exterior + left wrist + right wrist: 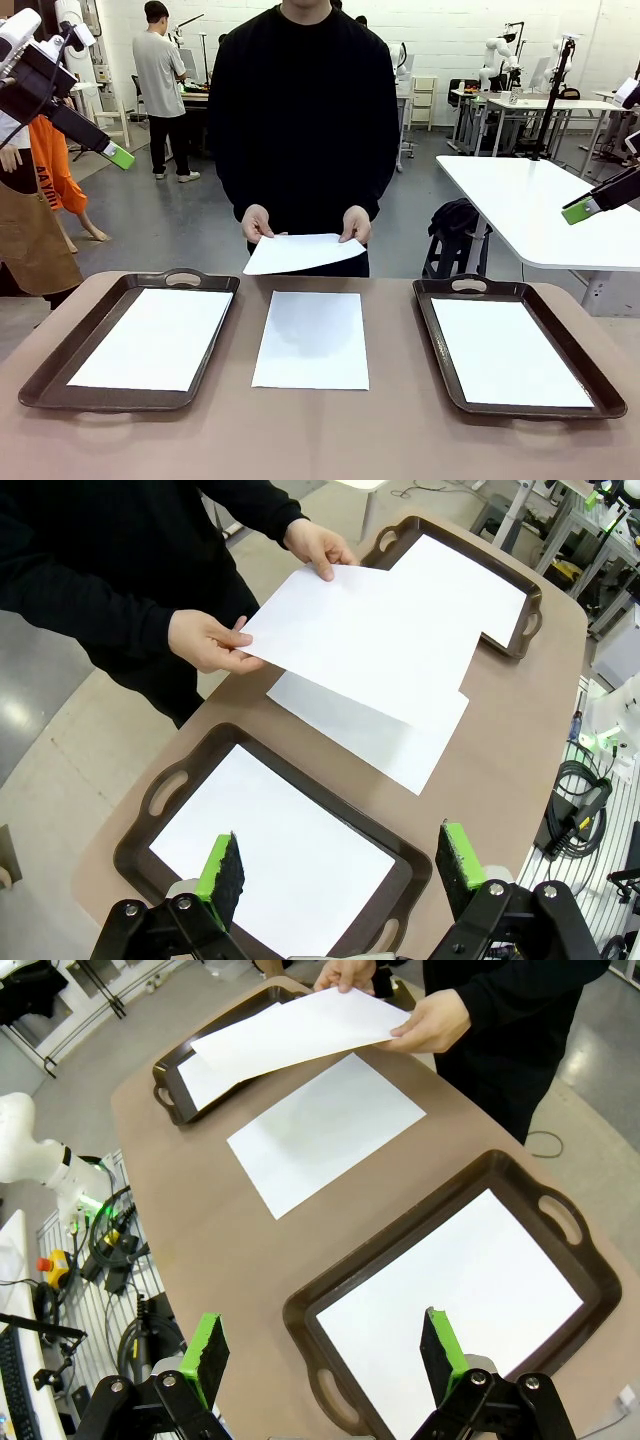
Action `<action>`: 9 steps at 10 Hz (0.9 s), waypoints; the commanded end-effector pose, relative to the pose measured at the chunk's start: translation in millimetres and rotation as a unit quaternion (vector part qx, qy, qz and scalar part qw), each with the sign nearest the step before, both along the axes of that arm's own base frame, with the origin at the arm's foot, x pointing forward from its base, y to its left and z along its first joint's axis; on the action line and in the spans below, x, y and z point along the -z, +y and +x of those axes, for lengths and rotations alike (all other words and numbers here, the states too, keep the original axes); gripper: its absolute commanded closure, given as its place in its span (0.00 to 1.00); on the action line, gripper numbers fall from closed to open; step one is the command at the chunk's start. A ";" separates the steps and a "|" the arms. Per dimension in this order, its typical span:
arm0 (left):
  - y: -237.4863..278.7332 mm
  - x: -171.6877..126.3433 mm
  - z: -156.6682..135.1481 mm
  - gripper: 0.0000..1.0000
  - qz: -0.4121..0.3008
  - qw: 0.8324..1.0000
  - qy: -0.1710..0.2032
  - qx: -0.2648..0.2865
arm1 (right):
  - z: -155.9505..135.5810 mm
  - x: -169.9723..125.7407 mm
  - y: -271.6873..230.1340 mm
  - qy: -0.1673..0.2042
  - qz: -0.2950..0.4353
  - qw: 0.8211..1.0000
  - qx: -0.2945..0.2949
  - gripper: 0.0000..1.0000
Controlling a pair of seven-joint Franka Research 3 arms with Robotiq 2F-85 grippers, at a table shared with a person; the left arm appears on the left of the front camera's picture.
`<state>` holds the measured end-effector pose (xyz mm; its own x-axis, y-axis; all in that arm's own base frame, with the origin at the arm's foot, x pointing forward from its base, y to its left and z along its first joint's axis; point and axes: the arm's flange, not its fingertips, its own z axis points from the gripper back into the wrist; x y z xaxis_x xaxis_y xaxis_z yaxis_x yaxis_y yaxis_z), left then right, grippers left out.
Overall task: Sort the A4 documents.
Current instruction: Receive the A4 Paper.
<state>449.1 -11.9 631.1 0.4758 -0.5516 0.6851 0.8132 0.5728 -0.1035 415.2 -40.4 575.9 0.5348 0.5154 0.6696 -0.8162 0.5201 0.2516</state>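
Observation:
A white A4 sheet [311,339] lies flat on the table between two dark brown trays. The left tray [60,372] holds a sheet [155,338]; the right tray [560,402] holds another [505,351]. A person at the far side holds a further sheet [302,252] with both hands above the table's far edge. My left gripper [340,865] hangs open high over the left tray [190,762]; one of its fingertips [119,155] shows at the upper left. My right gripper [323,1345] hangs open high over the right tray [500,1165]; one of its fingertips [576,210] shows at the right.
The brown table [320,440] has bare room along its near edge and between the trays. A white table [540,210] stands behind at the right. Another person and lab benches are far back.

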 end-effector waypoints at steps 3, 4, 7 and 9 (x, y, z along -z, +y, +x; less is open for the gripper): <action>-0.2 -0.8 -0.9 0.00 0.001 1.000 -0.001 0.000 | -0.1 0.4 1.1 0.000 0.002 1.000 -0.003 0.00; -0.2 -0.8 -0.9 0.00 0.001 1.000 -0.001 0.000 | -0.1 0.4 1.1 0.000 0.002 1.000 -0.003 0.00; -0.2 -0.8 -0.9 0.00 0.001 1.000 -0.001 0.000 | -0.1 0.4 1.1 0.000 0.002 1.000 -0.003 0.00; -0.2 -0.8 -0.9 0.00 0.001 1.000 -0.001 0.000 | -0.1 0.4 1.1 0.000 0.002 1.000 -0.003 0.00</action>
